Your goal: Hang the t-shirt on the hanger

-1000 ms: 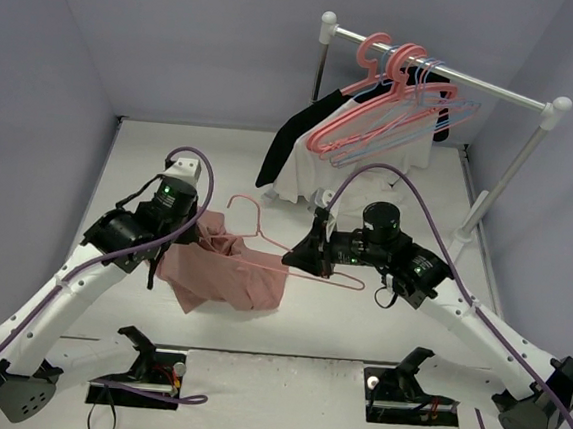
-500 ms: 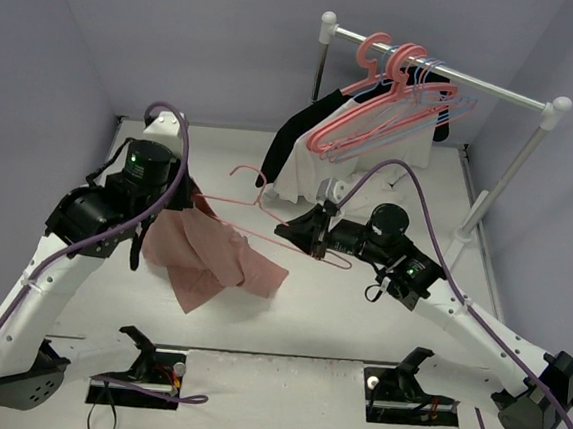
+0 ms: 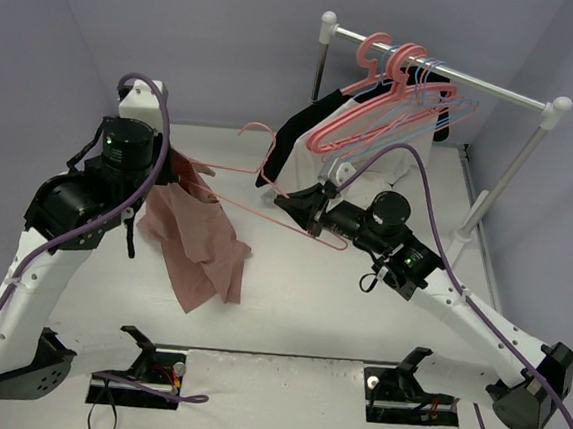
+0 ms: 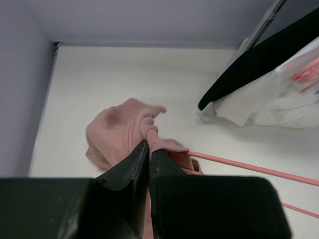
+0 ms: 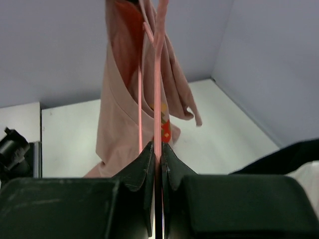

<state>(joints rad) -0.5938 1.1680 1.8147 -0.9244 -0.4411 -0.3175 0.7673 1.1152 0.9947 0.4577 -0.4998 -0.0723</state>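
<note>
At the far left, the left fingers (image 4: 149, 147) are clenched on a bunched fold of the t-shirt (image 4: 117, 130). The overhead camera hides this grip behind the arm's own wrist, so only the left wrist camera shows it. From above, the salmon cloth hangs down below those fingers in a long drape, and I cannot tell whether its lowest corner touches the counter (image 3: 289, 305).

Just right of the fold, one bar of the hanger (image 4: 239, 165) runs out of the cloth and is cut off at the picture's edge. From above it is hard to make out whether the frame's left end goes inside the shirt or only behind it. The right wrist camera shows the thin wires leading up into the shirt's folds, beyond the right fingers (image 5: 157, 149), which are clamped on the pale-pink wire.

Compared with half a second ago, the left arm has risen and drawn back, the shirt hangs longer and narrower, and the hanger's hook sits farther back.

Behind the right arm stands the rack (image 3: 537, 108), holding coral hangers (image 3: 375, 117), a black garment (image 3: 293, 140) and a partly covered white garment (image 3: 413, 150).
</note>
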